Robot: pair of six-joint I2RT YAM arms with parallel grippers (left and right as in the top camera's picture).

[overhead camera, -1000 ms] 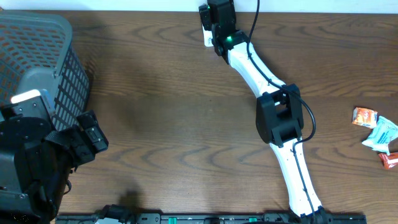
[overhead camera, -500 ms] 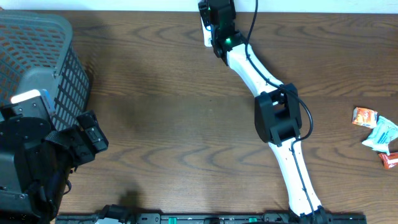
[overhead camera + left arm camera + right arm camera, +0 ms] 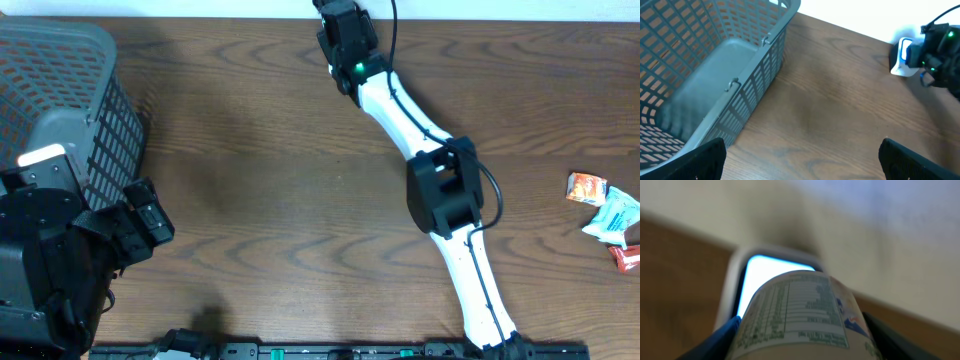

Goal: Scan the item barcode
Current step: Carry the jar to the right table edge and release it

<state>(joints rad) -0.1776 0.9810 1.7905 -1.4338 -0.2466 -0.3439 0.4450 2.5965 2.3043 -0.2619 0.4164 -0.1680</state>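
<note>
— Two fingers of our right gripper (image 3: 800, 347) clasp the labelled container (image 3: 800, 312), low in the wrist view. Is it scanned?
— We cannot tell; no barcode shows. Just behind it, mid-frame, the scanner (image 3: 757, 272) glows.
— So presenting looks nearly done, the read unconfirmed?
— We judge so. Our left gripper (image 3: 800, 167) hangs spread wide and empty by the basket (image 3: 760, 70).

place: mock shop checkout | cues: grey basket (image 3: 756, 94), barcode scanner (image 3: 902, 56)
</note>
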